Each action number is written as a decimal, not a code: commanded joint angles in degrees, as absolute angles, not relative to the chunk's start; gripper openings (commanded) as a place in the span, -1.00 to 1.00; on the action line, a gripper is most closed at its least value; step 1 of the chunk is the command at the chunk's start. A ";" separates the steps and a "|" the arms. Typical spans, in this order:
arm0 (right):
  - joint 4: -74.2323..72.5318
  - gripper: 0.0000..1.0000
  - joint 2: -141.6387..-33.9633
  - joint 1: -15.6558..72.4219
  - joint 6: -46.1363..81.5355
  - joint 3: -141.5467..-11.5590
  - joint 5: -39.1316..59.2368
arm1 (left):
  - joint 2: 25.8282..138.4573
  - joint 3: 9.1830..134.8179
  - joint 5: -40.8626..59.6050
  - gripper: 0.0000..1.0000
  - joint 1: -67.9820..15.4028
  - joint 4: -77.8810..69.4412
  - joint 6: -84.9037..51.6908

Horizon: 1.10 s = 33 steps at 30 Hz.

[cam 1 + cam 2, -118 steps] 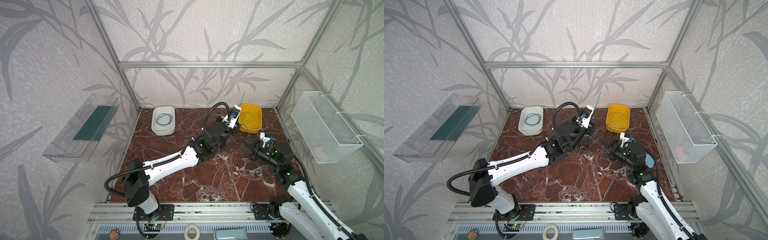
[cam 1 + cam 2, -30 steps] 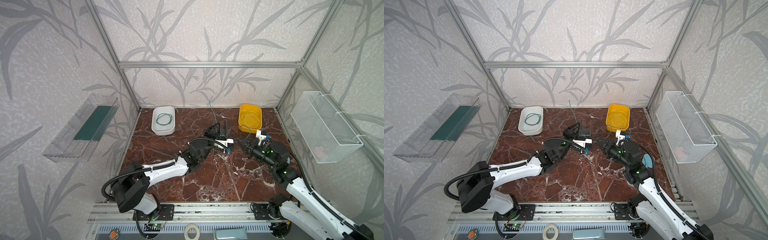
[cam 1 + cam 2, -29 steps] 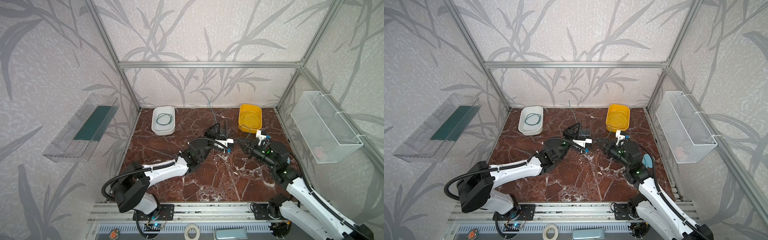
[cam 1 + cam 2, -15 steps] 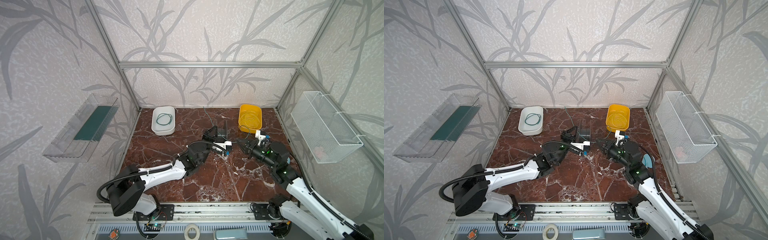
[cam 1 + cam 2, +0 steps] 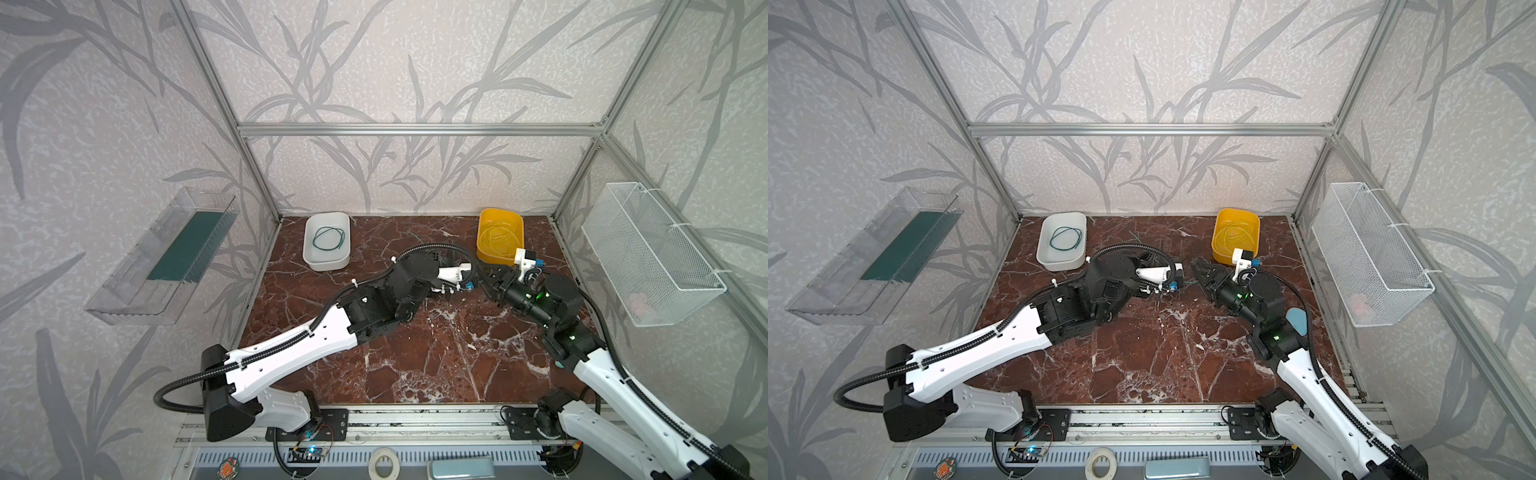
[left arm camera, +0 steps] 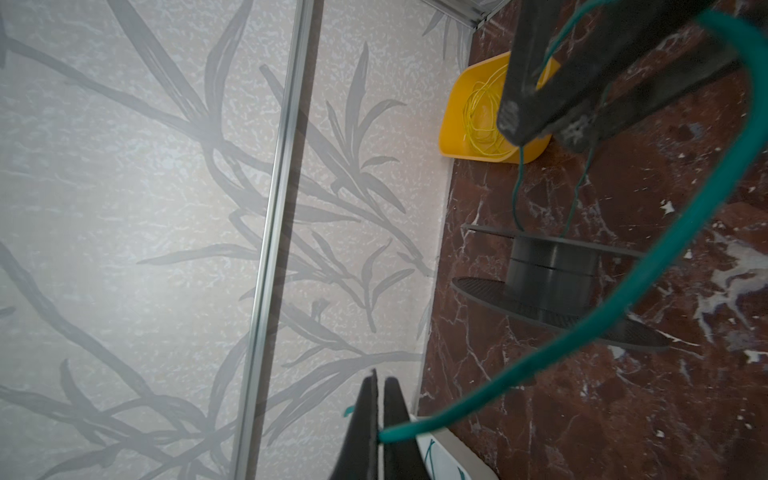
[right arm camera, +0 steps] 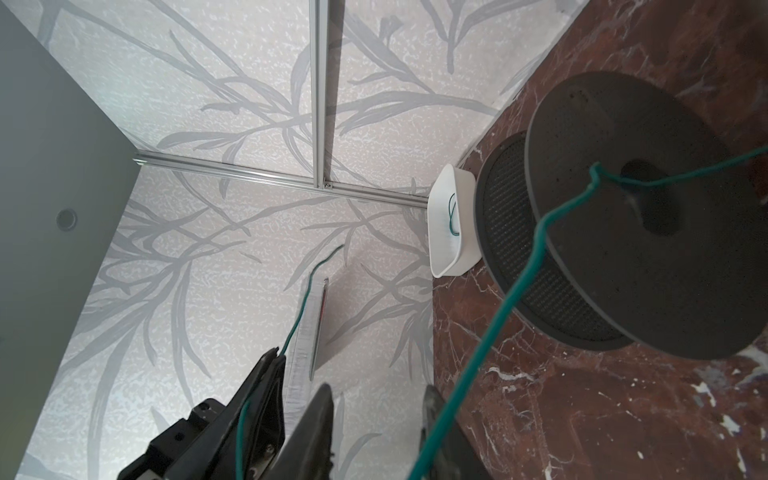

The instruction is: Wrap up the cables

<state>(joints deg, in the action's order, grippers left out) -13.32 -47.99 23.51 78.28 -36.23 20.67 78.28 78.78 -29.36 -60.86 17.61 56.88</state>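
Clamped on the cable (image 6: 419,424) with the left gripper (image 6: 379,386), likely anchoring its end. Parted at the right gripper (image 7: 378,392), seemingly to regrip.

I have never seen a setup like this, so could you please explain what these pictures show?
A left arm and a right arm work at a marble table. Two pictures look down from overhead; two come from cameras on the wrists. On the table are a white tub, a yellow tub and a black reel. The left tool is shut on a green wire; the right tool is open, with the wire running past it.
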 commanded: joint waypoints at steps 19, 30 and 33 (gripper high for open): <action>-8.10 0.32 -43.34 23.11 73.67 -39.56 19.21 | 86.18 91.97 -25.14 -1.00 -62.38 37.87 31.70; -9.05 0.34 -45.56 23.46 71.48 -41.31 22.34 | 94.81 105.68 -19.60 -1.00 -61.85 50.12 19.28; -9.07 0.32 -46.14 24.10 70.67 -41.50 21.95 | 95.52 107.56 -18.01 -1.00 -61.47 51.45 16.69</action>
